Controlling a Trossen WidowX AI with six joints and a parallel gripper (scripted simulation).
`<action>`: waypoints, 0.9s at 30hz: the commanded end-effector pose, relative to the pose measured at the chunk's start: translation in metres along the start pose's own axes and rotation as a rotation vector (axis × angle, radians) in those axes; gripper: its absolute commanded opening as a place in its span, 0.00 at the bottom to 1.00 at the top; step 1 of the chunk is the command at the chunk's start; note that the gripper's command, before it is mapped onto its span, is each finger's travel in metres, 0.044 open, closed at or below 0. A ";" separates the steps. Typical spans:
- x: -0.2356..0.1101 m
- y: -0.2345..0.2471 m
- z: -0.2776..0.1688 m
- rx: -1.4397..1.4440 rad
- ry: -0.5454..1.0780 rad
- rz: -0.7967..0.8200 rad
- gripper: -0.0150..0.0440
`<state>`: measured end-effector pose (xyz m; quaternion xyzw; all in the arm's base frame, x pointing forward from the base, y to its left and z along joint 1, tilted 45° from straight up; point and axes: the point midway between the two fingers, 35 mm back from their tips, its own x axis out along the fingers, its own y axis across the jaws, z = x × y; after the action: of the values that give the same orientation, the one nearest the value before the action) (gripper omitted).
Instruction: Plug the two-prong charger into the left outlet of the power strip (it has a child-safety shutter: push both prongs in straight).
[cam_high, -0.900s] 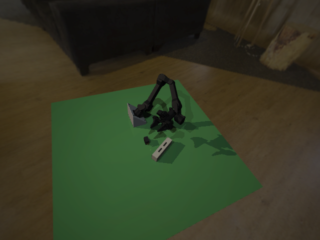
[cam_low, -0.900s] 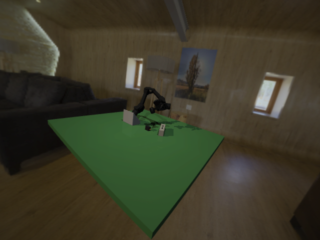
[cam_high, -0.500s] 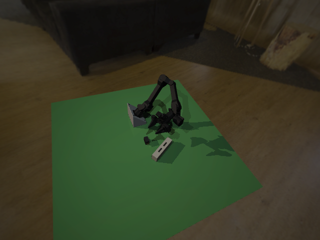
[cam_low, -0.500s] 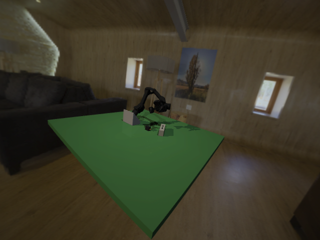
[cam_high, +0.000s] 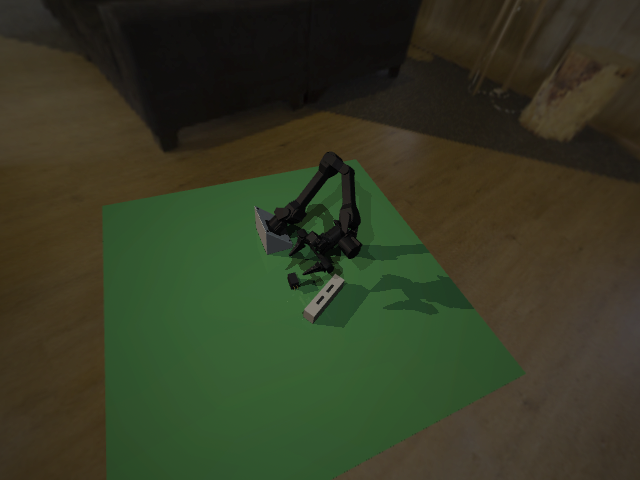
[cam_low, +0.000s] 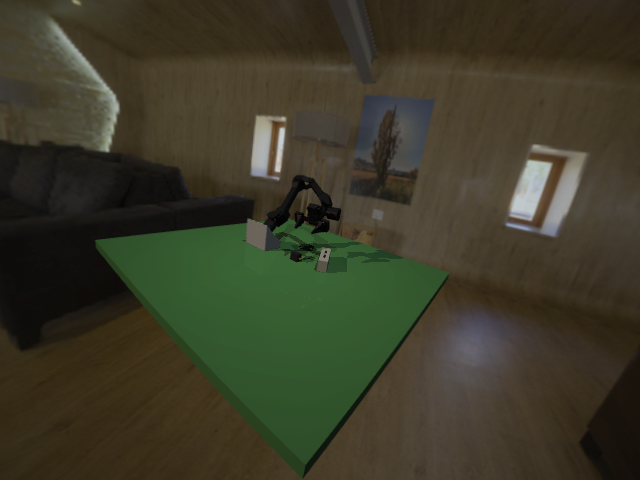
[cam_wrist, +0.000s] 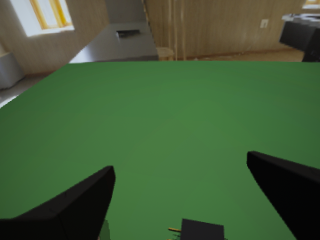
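Note:
The small black charger (cam_high: 293, 280) (cam_low: 295, 256) lies on the green table top. In the wrist view the charger (cam_wrist: 202, 231) shows at the bottom edge, between the fingers but beyond their tips, its brass prongs pointing left. The white power strip (cam_high: 316, 306) (cam_low: 322, 266) lies beside it, with two dark outlets on its upper face. No prongs are in either outlet. My gripper (cam_high: 297, 262) (cam_low: 307, 226) (cam_wrist: 180, 165) is wide open and empty, in the air above the table, on the arm's side of the charger. Whether the strip shows in the wrist view I cannot tell.
A grey wedge-shaped block (cam_high: 262, 232) (cam_low: 256, 235) stands by the arm's base. The green table top (cam_high: 217, 361) (cam_low: 248, 320) carries everything. A dark sofa (cam_high: 222, 56) (cam_low: 129, 206) stands beyond the table.

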<state>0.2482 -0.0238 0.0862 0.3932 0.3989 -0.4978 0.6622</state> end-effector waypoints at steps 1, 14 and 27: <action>0.008 -0.004 -0.005 -0.100 0.061 -0.037 1.00; 0.026 -0.014 -0.017 -0.361 0.246 -0.088 1.00; 0.038 -0.023 -0.029 -0.595 0.451 -0.068 1.00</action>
<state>0.2314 -0.0172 0.0422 0.2789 0.6489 -0.3180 0.6325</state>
